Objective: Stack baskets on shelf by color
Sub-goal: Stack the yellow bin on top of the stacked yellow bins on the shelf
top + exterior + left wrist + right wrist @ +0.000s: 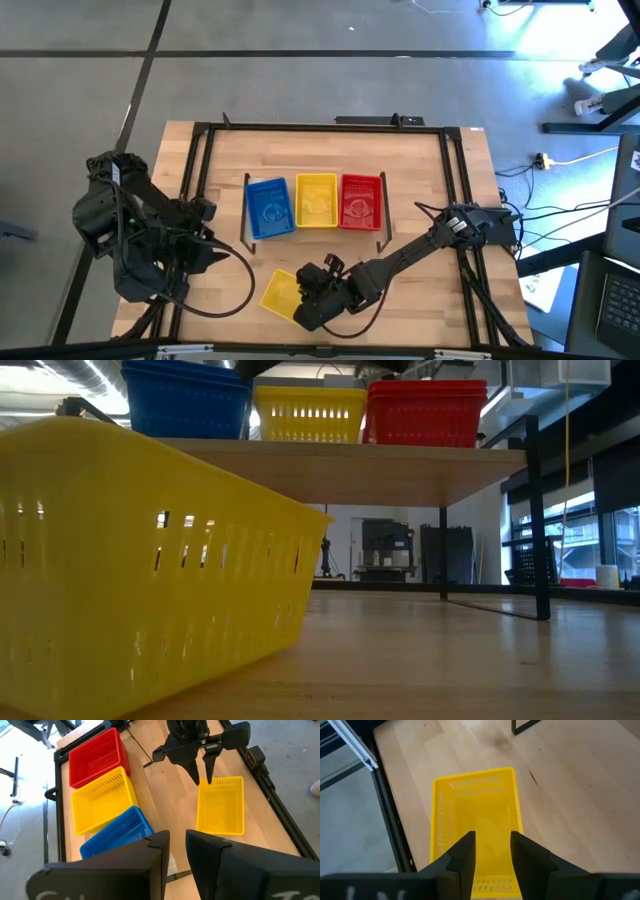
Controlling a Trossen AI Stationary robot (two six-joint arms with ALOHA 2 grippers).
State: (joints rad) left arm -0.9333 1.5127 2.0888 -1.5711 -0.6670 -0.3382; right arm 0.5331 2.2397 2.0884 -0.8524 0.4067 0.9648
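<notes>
On the shelf (350,460) stand blue (269,207), yellow (317,200) and red (361,200) baskets side by side, blue at the left. A loose yellow basket (279,292) sits on its bottom on the tabletop near the front edge, open side up. My right gripper (201,776) hangs open, pointing down over the short end wall (221,783) of that basket nearest the right arm; I cannot tell whether a fingertip touches it. My left gripper (177,851) waits open and empty at the table's left, left of the blue basket.
A black frame (200,160) runs around the wooden tabletop, with rails at the left and right. Bare wood lies between the shelf and the loose basket and to its right (430,300). Cables trail under the left arm (215,300).
</notes>
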